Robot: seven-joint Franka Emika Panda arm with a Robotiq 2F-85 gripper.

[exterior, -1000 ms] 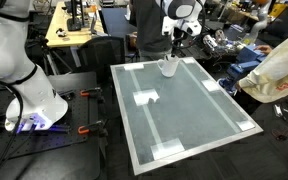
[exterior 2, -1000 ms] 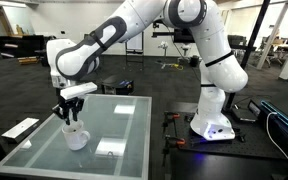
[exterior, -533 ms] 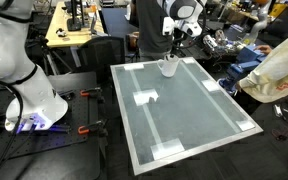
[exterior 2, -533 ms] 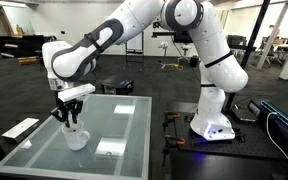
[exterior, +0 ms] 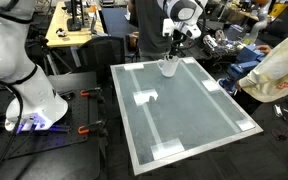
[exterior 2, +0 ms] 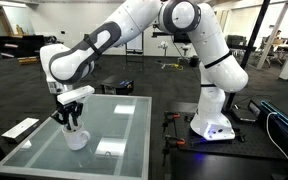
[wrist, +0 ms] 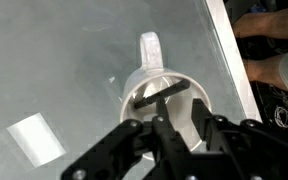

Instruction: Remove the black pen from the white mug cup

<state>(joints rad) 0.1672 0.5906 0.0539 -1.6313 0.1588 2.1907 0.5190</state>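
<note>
Black pen [wrist: 162, 94] lies in white mug cup [wrist: 152, 70] under the part-open pincer [wrist: 181, 120].

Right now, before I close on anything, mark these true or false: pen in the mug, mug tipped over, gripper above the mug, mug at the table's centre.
The black pen is inside the white mug cup. True.
The mug lies tipped on its side. False: it stands upright on the table.
The gripper hangs right above the mug. True.
The mug sits at the table's centre. False: it stands near an edge.
</note>
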